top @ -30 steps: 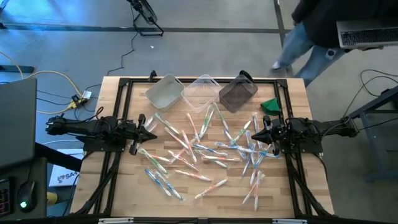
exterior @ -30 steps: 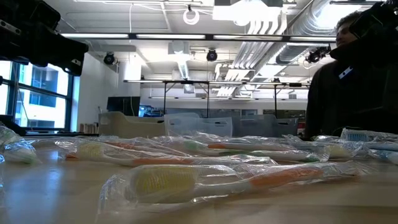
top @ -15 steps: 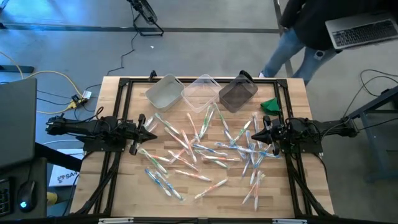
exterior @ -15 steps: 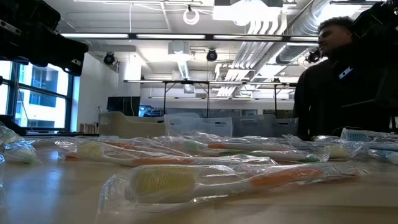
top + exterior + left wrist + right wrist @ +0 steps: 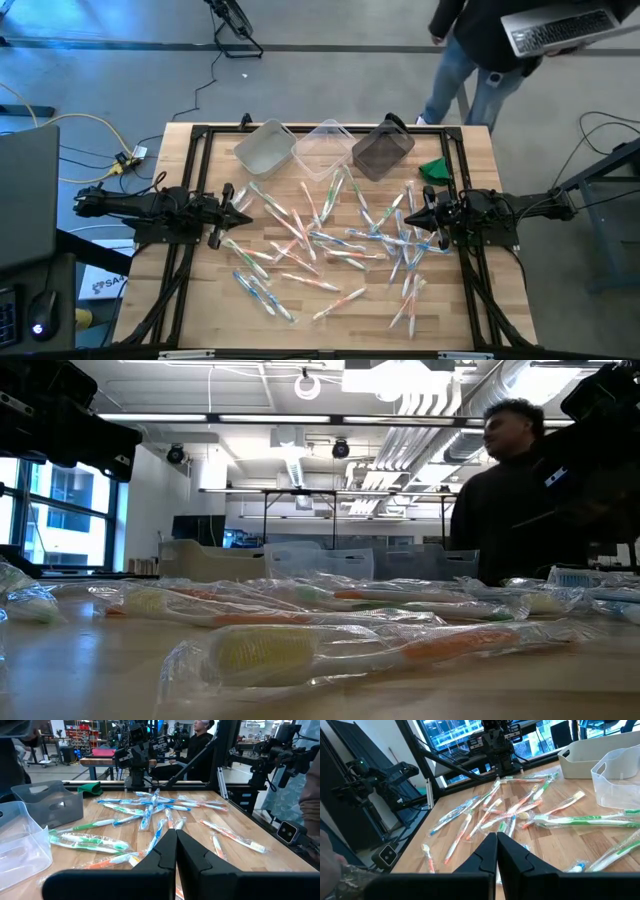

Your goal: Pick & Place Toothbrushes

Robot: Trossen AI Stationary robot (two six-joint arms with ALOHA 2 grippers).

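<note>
Several wrapped toothbrushes [image 5: 330, 240] lie flat and scattered over the wooden table, with orange, blue or green handles; they also show in the low view [image 5: 330, 650] and in both wrist views [image 5: 155, 815] [image 5: 510, 815]. My left gripper [image 5: 247, 217] hovers shut at the table's left side, pointing level toward the pile, above the nearest brushes. My right gripper [image 5: 410, 216] hovers shut at the right side, facing it over the brushes there. The closed fingers show in the wrist views [image 5: 176, 834] [image 5: 496, 837] with nothing between them.
Three bins stand in a row at the far edge: a white bin [image 5: 265, 147], a clear bin [image 5: 325, 147] and a dark grey bin [image 5: 383, 152]. A small green object [image 5: 435, 170] lies at the far right. A person [image 5: 480, 40] with a laptop stands beyond the far right corner.
Both arms and the toothbrushes have kept still. The person beyond the table's far right corner has walked a little toward the left, carrying the laptop along.
</note>
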